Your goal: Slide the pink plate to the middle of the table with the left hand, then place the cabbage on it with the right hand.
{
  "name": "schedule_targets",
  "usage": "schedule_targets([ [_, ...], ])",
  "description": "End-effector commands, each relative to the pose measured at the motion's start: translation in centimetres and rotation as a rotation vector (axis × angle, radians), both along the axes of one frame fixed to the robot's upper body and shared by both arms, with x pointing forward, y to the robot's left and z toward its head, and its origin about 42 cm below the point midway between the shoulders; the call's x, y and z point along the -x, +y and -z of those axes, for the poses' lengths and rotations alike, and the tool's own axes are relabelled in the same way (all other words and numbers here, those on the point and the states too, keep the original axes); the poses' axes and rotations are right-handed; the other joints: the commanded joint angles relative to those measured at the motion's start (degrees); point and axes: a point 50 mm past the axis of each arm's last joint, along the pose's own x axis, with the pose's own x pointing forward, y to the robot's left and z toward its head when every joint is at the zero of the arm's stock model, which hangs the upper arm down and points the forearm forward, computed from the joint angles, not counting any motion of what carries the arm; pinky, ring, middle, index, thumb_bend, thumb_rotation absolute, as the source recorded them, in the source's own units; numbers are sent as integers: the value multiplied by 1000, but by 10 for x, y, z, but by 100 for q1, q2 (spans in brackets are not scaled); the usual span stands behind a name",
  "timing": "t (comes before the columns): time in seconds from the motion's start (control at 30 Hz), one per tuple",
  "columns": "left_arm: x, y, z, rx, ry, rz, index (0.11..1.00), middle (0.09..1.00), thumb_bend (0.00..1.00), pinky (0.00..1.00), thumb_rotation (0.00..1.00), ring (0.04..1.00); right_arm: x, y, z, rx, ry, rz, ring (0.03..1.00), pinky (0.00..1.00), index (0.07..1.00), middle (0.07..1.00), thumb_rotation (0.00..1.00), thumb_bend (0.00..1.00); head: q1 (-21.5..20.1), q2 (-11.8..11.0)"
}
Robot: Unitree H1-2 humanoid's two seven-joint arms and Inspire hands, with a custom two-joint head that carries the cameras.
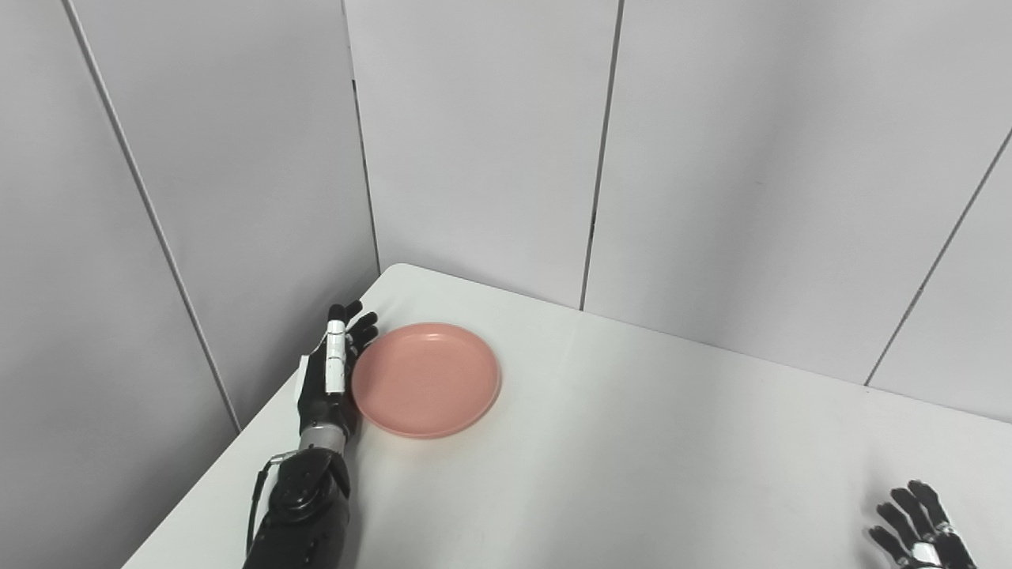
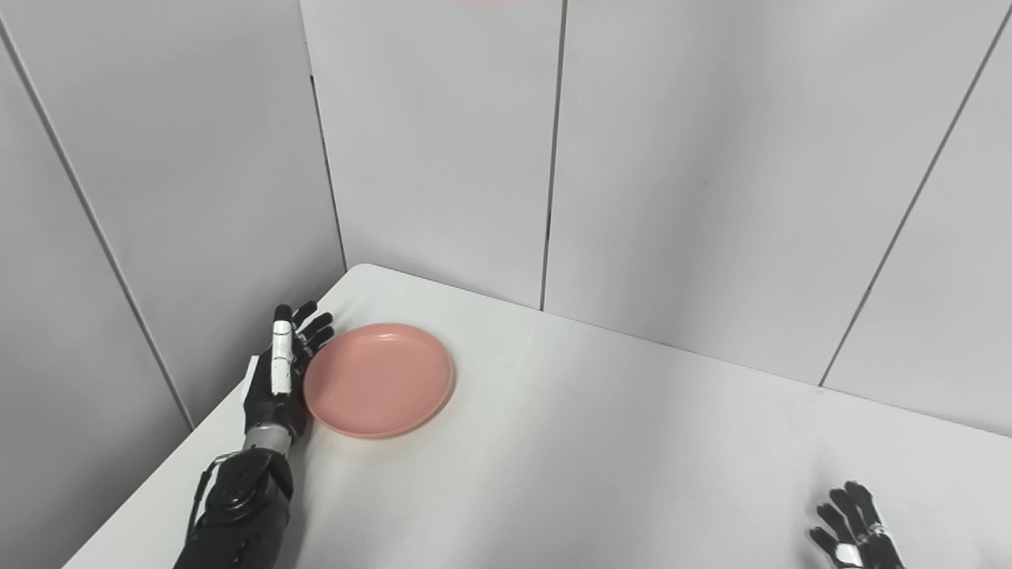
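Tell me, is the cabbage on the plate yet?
No, the plate lies bare beside the left hand, and no cabbage shows in either view.

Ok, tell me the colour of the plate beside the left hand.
Plain salmon pink, no pattern; the plate shows best in the left eye view.

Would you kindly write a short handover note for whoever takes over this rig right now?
Left hand: open, fingers straight, set edge-on against the left rim of the pink plate; it holds nothing.
Right hand: open, fingers spread, at the near right of the table, partly cut off by the picture's edge.
Plate: flat on the table near its far left corner, with nothing on it, not yet in the middle.
Cabbage: not in either view.
Done: the left hand is in place for the push.
Left: slide the plate right to the middle, then find the cabbage and put it on the plate with the right hand.
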Motion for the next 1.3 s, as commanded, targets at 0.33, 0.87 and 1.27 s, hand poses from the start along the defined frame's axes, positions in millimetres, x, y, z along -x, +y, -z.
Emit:
schedule_targets([
  [0.33, -7, -40, -10, -39, -23, 220, 751, 761, 805, 788, 921, 782, 4, -2, -2, -3, -3, 6, 911, 907, 923, 917, 744, 781, -32, 31],
  [0.87, -9, -119, -3, -35, 2, 432, 803, 815, 768, 858, 969, 842, 3, -2, -7, -6, -3, 47, 935, 998, 939, 932, 757, 810, -95, 82],
  [1.27, 10, -155, -4, 80, 16, 569, 834, 844, 766, 902, 977, 879, 11, 17, -12, 24, -6, 45, 951, 1000, 982, 951, 775, 658, -1948, 631],
])
